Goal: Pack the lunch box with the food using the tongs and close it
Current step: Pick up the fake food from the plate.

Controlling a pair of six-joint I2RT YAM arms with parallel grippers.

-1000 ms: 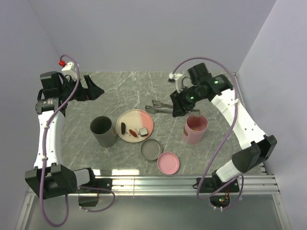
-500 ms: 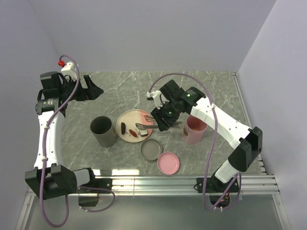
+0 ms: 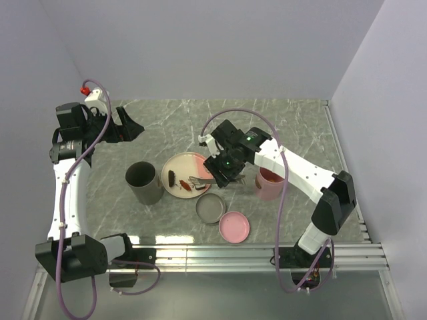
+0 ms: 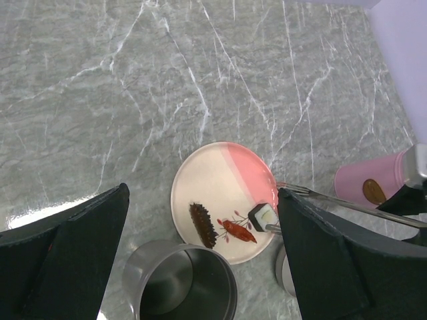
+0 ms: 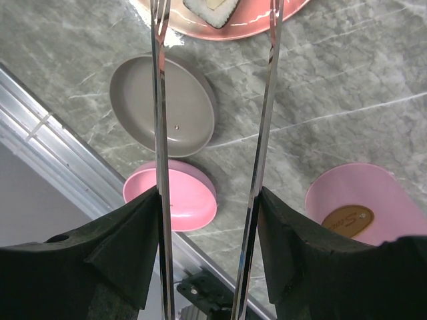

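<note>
Silver tongs (image 3: 201, 180) sit clamped in the right gripper (image 3: 223, 172), its arm stretched to mid-frame, tips either side of the square piece (image 5: 210, 8) on the plate (image 3: 180, 162). Upper left, the left gripper (image 3: 128, 124) gapes wide.

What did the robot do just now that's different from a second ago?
The right gripper, holding the tongs, swung left from beside the pink cup to the plate; the tips now reach the square piece. Nothing was picked up or dropped. The left gripper stayed open and put, and the food, grey cup and lids didn't move.
</note>
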